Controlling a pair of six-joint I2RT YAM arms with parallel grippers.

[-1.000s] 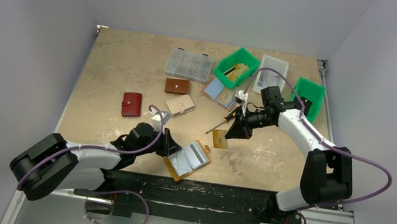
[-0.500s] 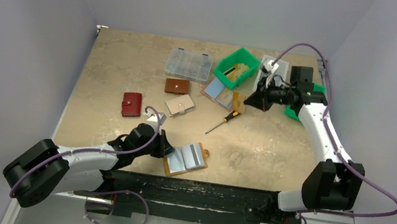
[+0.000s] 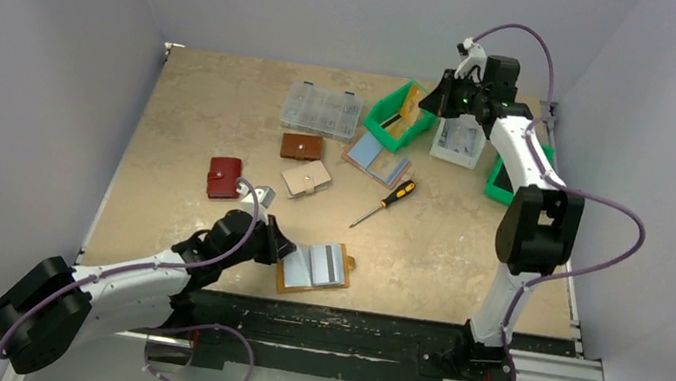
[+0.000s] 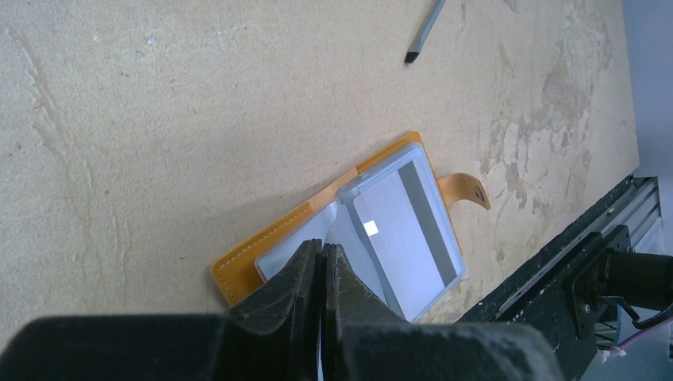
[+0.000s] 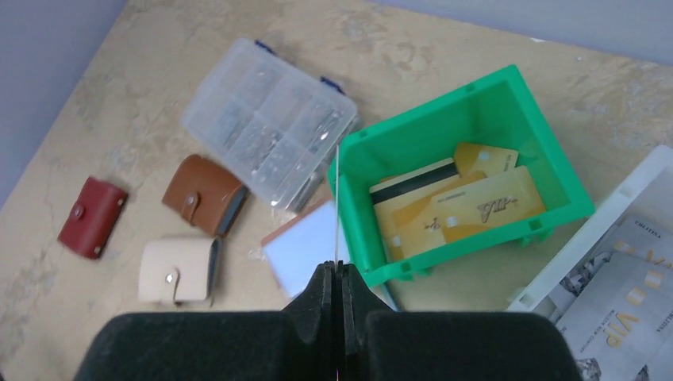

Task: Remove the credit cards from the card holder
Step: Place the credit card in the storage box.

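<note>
1 card (image 3: 412, 101) upright, edge-on in right hand (image 5: 336, 266); left hand (image 4: 324, 250) tight on card holder (image 4: 246, 270).

Card holder (image 4: 238, 274) front-centre — bin (image 5: 476, 242) far back, R of parts box (image 3: 322, 110)

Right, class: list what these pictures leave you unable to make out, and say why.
Right wrist view: the card in the right gripper is edge-on, face unseen.
Left wrist view: the left gripper hides which part of the card holder it pinches.
Left wrist view: the screwdriver is cut by the top edge.
</note>
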